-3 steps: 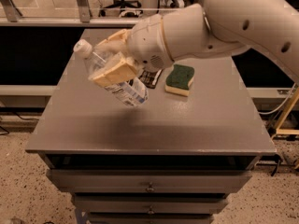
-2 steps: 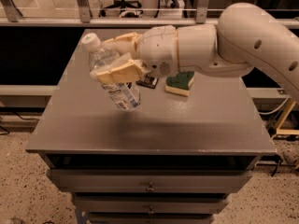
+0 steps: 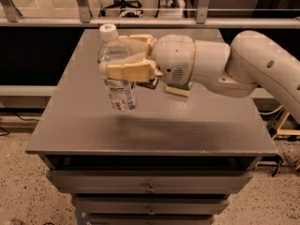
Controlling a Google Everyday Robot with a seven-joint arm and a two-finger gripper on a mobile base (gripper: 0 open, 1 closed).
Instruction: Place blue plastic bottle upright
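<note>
The blue plastic bottle [image 3: 117,86] is clear with a white cap and a pale blue-and-white label. It stands nearly upright, cap up, its base held well above the grey table top [image 3: 93,125], left of centre. My gripper [image 3: 114,60] comes in from the right and is shut on the bottle's upper body, one tan finger [image 3: 126,71] in front and one behind. The arm's white wrist [image 3: 187,62] stretches right across the table.
A green sponge with a yellow underside [image 3: 178,89] lies on the table behind the wrist, mostly hidden by it. A small dark object [image 3: 149,83] sits beside it. Drawers [image 3: 150,182] are below the table front. A railing runs along the back.
The bottle has swung from tilted with its cap to the upper left to nearly upright, and it has stayed at about the same height. The arm has kept its height too.
</note>
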